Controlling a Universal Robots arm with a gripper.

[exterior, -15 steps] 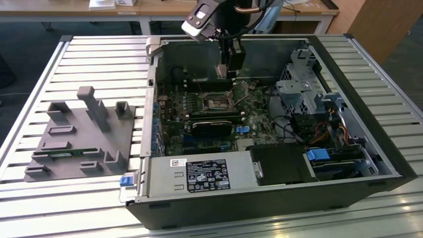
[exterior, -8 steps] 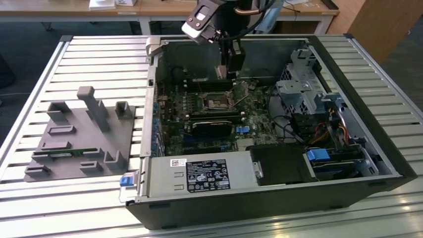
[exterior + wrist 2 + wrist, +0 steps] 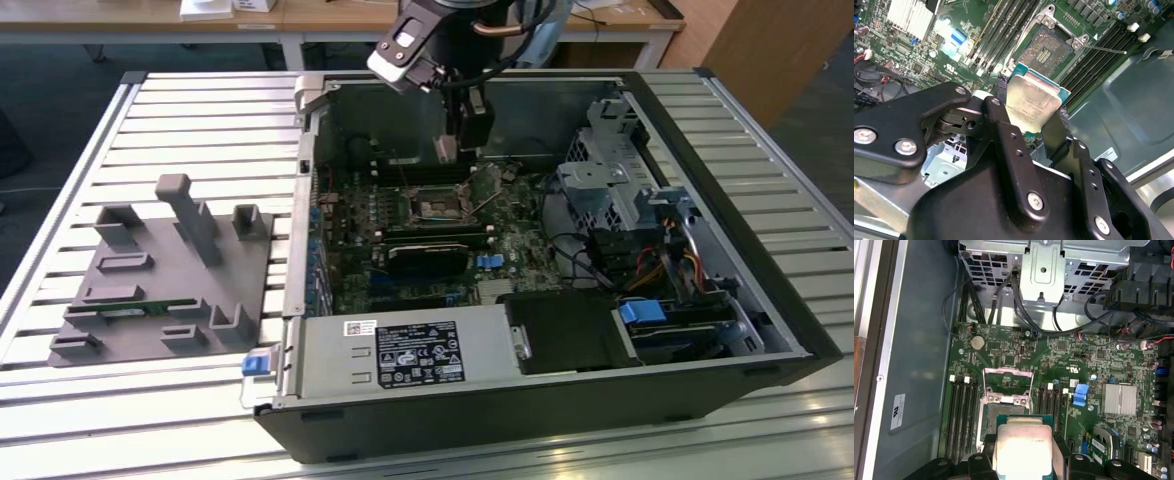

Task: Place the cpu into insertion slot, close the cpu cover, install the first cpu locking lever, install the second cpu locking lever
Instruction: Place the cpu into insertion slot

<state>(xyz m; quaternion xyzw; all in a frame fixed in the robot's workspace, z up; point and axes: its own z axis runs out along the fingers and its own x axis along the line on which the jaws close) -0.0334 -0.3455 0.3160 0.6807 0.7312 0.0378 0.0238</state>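
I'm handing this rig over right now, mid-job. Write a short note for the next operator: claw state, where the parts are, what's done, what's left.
Claw: shut on the cpu, gripping two opposite edges, held above the green board.
Insertion slot: empty and uncovered; the cpu is not touching it.
Cpu cover: swung up, open.
Done: the cpu is picked up and sits over the board near the slot.
Left: cpu not seated, cover not closed, no locking lever latched.
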